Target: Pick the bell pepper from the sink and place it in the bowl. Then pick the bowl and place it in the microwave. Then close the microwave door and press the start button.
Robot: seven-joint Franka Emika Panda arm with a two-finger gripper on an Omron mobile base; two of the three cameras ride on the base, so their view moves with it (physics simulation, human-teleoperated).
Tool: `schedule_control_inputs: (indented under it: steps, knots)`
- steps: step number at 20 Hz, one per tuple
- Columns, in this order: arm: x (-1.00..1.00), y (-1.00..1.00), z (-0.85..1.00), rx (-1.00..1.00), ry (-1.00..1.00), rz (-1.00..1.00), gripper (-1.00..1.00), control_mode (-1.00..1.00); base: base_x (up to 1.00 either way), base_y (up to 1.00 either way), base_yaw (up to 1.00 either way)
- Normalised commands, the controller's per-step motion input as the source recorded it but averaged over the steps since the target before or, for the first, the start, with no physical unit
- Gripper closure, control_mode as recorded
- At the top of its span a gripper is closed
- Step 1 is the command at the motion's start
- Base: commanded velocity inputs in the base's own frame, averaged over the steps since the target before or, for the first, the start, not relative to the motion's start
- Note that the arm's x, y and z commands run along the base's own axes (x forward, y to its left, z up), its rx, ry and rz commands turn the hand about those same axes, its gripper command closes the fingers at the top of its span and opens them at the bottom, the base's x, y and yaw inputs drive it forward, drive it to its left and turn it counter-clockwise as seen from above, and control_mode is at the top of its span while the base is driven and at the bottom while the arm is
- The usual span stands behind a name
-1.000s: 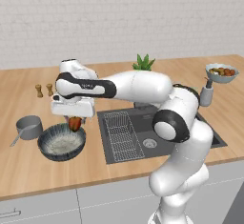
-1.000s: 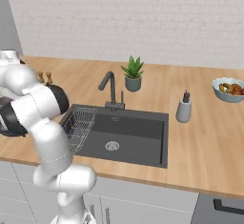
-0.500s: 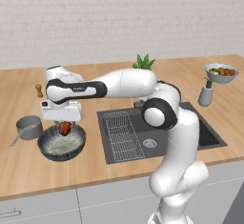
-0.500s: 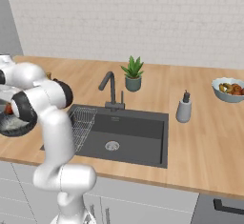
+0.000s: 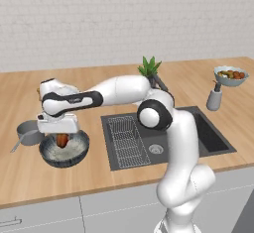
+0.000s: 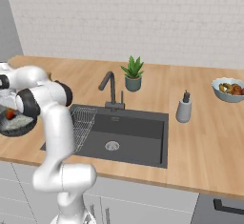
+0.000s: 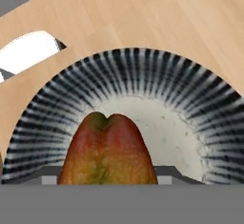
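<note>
My gripper is shut on the bell pepper, a small red-orange pepper with a touch of green. It hangs just inside the wide dark patterned bowl on the counter left of the sink. In the hand view the bell pepper sits low in the middle, with the bowl's striped rim and pale speckled inside curving behind it. From the right base view the bell pepper shows as a red spot over the bowl, at the far left, away from the sink.
A grey handled pot stands close to the bowl's left. The wire rack lies in the sink's left half. At the back are a faucet and a potted plant. A soap dispenser and fruit bowl stand far right.
The arm has swung a little left and lowered, carrying the bell pepper from above the bowl's right side down over its middle. The grip has not changed.
</note>
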Motion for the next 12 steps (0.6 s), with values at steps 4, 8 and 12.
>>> schedule_control_inputs:
  steps: [4,8,12]
  knots:
    - [0.25,0.18,-0.42,-0.06,0.00,0.00,1.00,-1.00,0.00,0.00,0.00]
    - [0.23,0.20,-0.44,-0.04,0.00,0.00,1.00,-1.00,0.00,0.00,0.00]
    - [0.11,0.18,-0.47,-0.04,0.00,0.00,1.00,-1.00,0.00,0.00,0.00]
